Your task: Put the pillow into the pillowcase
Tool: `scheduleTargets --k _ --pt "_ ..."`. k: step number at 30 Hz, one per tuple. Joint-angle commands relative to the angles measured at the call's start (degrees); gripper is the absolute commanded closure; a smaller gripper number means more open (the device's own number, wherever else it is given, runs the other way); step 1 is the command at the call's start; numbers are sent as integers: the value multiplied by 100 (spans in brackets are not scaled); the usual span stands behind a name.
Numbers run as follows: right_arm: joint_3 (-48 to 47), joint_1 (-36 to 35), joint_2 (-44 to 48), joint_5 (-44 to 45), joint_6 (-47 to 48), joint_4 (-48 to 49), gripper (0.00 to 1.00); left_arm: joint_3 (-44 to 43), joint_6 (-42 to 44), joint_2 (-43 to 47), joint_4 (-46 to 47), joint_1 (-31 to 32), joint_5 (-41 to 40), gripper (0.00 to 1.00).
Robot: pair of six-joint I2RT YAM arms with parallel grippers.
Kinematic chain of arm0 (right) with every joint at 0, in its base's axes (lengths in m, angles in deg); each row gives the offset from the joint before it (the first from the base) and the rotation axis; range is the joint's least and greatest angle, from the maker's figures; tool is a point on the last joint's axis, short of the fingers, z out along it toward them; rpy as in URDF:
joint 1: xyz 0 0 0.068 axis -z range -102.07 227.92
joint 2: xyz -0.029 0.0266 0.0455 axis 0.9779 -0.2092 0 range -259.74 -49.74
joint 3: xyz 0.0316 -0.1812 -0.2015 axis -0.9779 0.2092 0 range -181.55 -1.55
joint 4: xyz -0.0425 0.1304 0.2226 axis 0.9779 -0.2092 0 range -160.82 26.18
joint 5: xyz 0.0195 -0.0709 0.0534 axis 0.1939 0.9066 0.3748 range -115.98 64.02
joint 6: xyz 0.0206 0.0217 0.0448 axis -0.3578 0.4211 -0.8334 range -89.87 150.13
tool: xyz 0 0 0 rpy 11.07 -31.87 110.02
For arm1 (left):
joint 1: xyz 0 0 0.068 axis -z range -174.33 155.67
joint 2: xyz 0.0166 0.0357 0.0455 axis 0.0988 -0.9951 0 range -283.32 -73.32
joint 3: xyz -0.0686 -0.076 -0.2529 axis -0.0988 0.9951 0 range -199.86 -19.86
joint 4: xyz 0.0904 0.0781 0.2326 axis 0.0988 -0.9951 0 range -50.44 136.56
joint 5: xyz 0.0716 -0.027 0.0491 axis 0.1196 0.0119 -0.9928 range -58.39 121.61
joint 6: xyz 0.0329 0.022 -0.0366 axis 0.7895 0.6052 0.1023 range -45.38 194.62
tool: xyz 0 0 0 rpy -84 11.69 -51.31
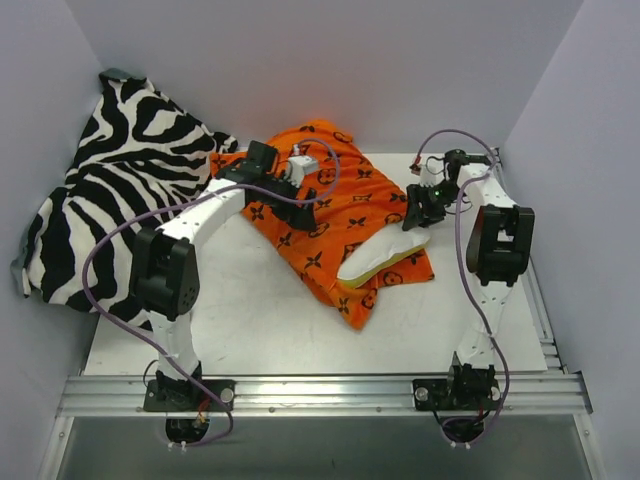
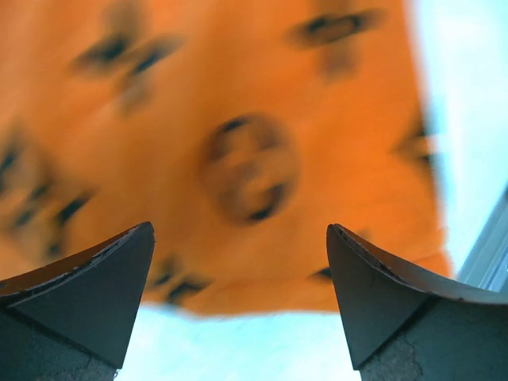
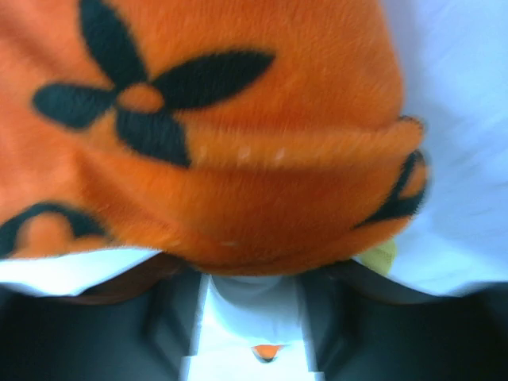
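Pillow (image 1: 385, 255) half inside orange pillowcase (image 1: 330, 215), white end sticking out its near-right opening. L gripper (image 2: 238, 238) spread apart over pillowcase (monogram print too blurred to read). R gripper (image 1: 420, 208) at that opening; partly open; can't tell if it's closing.

The pillowcase (image 1: 330, 215) is a fleecy cloth, and up close its nap looks short and fuzzy, quite matt. The pillow (image 1: 380, 258) is a smoother white cloth with a thin corded edge. The zebra cloth (image 1: 110, 190) looks soft and plush, lying in loose folds. The table (image 1: 260, 320) has a smooth, matt white top, and the rail (image 1: 330, 392) along its near edge is bare brushed metal with a dull sheen. The left arm (image 1: 175, 260) has hard black and white shells with a slight gloss, and its cable (image 1: 100, 270) has a smooth purple sheath. The left gripper (image 2: 240, 238) has dark matt fingers (image 2: 87, 294), rough and chipped along the edges.
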Motion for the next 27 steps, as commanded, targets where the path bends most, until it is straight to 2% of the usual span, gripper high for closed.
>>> scheduleTargets --k 1,3,4,5,7,9,12,16,18,21,22,23,24,25,26,27 --pt "907 -63 624 -1050 -326 -548 61 -196 1023 770 34 914 346 3" --pt "1296 -134 1001 -1971 -282 -514 74 -187 1217 753 52 1267 144 3" --pt "1516 -143 1116 -2221 -291 -513 75 -178 1436 718 52 1408 -110 3" --pt "1605 -143 1222 -2424 -395 -505 72 -74 1533 718 69 1740 -277 3" --pt "1702 -108 1468 -2845 -615 -443 58 93 1822 779 358 2067 -638 2" --pt "1808 129 1670 -2848 -948 -426 42 366 2130 831 736 2559 -1095 3" --pt "2281 576 2003 -2708 -1204 -426 33 603 2464 832 1115 3085 -1500 3" --pt "3011 1104 2461 -2110 -1381 -443 30 1077 3001 551 1711 3579 -2693 3" --pt "3335 1271 2629 -1767 -1451 -443 29 1297 3238 341 2186 3694 -3456 2" --pt "3679 1299 2752 -1459 -1513 -461 30 1220 3537 -115 2442 3685 -4187 3" --pt "3741 1290 2770 -1415 -1521 -452 30 1037 3608 -239 2399 3668 -4312 8" --pt "3785 1272 2796 -1337 -1539 -435 30 869 3635 -354 2163 3642 -4339 27" --pt "3829 1237 2761 -1214 -1539 -426 30 659 3470 -520 1935 3572 -4000 44" --pt "3864 1124 2726 -1161 -1530 -434 30 30 3268 -574 1611 3336 -3614 61" --pt "3873 1062 2613 -1064 -1548 -434 30 -281 3031 -592 929 3169 -3088 88" --pt "3873 965 2542 -855 -1539 -443 30 -536 2507 -575 713 3010 -2491 95"
